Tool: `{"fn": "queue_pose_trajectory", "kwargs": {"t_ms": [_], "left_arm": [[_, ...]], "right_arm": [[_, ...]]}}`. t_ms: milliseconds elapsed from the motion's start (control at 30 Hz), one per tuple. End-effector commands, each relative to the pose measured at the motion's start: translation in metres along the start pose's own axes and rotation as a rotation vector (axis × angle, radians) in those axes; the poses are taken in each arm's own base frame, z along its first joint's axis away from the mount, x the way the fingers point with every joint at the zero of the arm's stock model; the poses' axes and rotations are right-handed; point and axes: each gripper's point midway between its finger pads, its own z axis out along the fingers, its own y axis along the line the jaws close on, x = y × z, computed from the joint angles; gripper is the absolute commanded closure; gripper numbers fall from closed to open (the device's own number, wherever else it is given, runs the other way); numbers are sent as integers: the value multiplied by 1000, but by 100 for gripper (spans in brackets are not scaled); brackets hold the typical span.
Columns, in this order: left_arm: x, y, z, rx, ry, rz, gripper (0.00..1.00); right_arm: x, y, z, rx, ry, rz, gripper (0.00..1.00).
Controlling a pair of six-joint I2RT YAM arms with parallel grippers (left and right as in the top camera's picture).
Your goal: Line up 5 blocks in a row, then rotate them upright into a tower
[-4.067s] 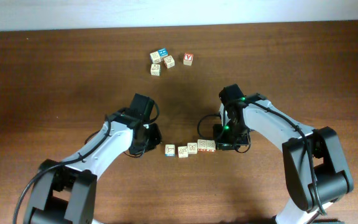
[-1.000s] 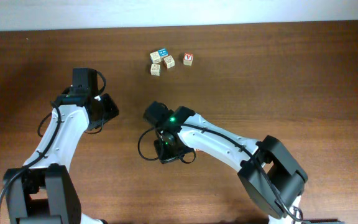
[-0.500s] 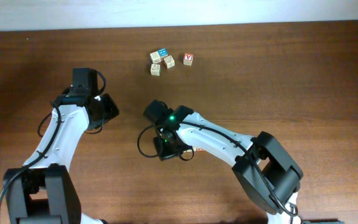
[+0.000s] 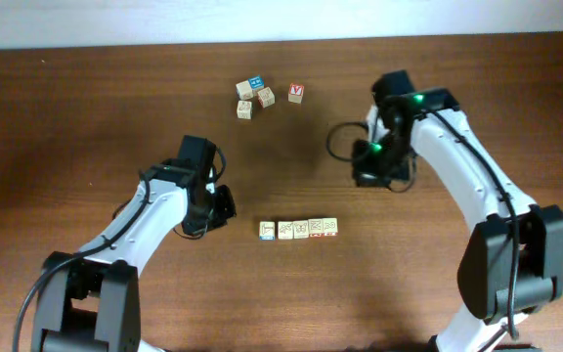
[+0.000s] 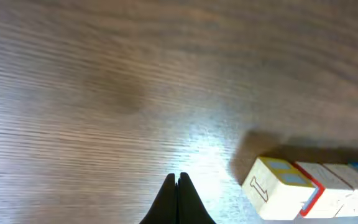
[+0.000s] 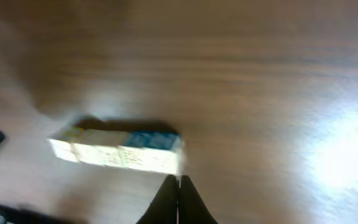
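Blocks lie in one nearly tight row on the counter, seemingly all five, so turning looks largely done. Left gripper sits just left of the row, right gripper well beyond its right end, both pinched shut, empty.

Top-down overhead, low close wrist views, block row in all.

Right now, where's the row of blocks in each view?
Overhead: row of blocks, lower centre, between the two arms.
Left wrist: bottom right, right of the shut left gripper, cut by the frame edge.
Right wrist: left of centre, blurred.
Shared landmark: the brown wooden table.
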Motion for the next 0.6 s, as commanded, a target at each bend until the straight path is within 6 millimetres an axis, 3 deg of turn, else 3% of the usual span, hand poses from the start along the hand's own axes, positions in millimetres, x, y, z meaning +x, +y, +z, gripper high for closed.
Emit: {"fn": "queue_pose_trajectory", "kwargs": {"t_ms": [0,100,200,567], "left_arm": [[14,-18,8,52,32,44,100],[29,-34,15,47,60,106,100],[38,-40,29,49,101,118,100],[39,-77,28,204,94,191,100]], "right_arm": [[19,-21,25,-97,79,9,96],[35,-30,50,-87,118,15,96],[37,-36,52,-65,120,19,96],[42,-37,51,-60,144,31,96]]}}
